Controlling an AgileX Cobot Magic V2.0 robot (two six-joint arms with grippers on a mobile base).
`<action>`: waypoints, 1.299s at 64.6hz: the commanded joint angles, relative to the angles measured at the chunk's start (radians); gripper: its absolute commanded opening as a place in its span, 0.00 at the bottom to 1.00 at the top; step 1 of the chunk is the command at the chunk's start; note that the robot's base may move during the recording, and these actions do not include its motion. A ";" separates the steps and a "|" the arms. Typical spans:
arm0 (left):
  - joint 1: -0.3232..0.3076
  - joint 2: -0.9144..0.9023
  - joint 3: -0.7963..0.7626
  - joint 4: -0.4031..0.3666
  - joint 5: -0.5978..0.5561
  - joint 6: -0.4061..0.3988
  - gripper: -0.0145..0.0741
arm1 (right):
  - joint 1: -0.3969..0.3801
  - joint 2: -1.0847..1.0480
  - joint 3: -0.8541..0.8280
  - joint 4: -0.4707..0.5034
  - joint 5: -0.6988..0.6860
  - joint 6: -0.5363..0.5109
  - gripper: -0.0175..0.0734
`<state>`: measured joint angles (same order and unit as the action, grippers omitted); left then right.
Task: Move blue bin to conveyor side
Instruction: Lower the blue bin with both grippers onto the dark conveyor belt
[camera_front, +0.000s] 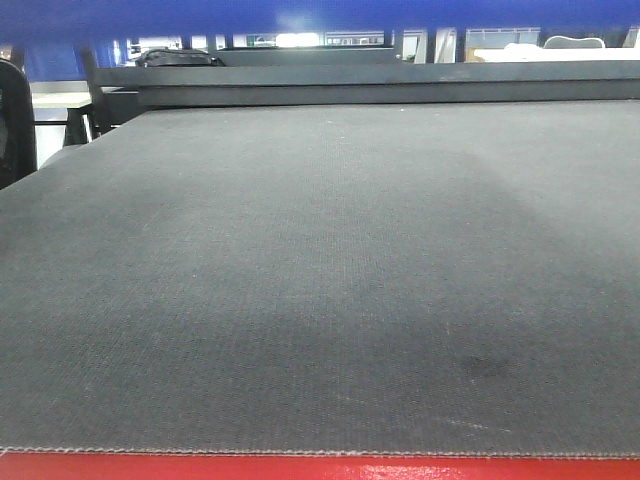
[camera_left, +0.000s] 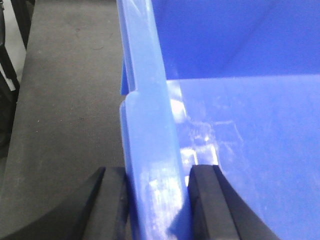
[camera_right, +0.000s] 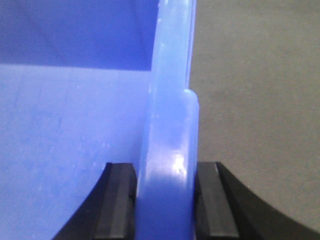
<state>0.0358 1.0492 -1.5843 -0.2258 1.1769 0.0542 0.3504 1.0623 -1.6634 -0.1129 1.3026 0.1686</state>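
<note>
Jaws on both arms are shut narrow on the bin (camera_left: 150, 125). The left jaws straddle the thick rim of one side wall, one black pad (camera_left: 112, 205) outside and one inside, both hard against the plastic. The right jaws take the rim of the facing wall the same way, their pads (camera_right: 117, 205) flush on either side. The part of the bin that shows holds nothing.

Beside each wall lies the grey conveyor belt. From the wrist views I cannot tell whether the bin rests on it or hangs just above. In the front view a blue band crosses the very top of the picture, over the belt. I take it for the bin, held high between the arms. A dark frame (camera_front: 400, 85) stands at the belt's far edge. No rollers or steel rails show, but the conveyor's belt is in sight.

The hold is the weak point. Each pair has only a small bite on glossy, rounded plastic, so a sharp start or stop could let the rim slide through the pads. If the arms spread apart, or one leads the other, the bin would twist. One side might then pull free and drop a corner onto the belt. The bin's leading wall could also knock the dark frame if moved that way.
</note>
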 joint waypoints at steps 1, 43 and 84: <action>0.001 0.002 -0.015 0.004 -0.097 0.050 0.14 | -0.008 0.006 -0.012 -0.084 -0.082 -0.044 0.11; 0.001 0.242 0.087 0.002 -0.152 0.050 0.14 | -0.008 0.226 0.155 -0.053 -0.162 -0.040 0.11; 0.001 0.242 0.391 0.000 -0.398 0.050 0.14 | -0.008 0.303 0.359 -0.045 -0.329 0.008 0.11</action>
<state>0.0358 1.3095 -1.1901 -0.2029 0.8844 0.1017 0.3449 1.3710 -1.3020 -0.1273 1.0344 0.1690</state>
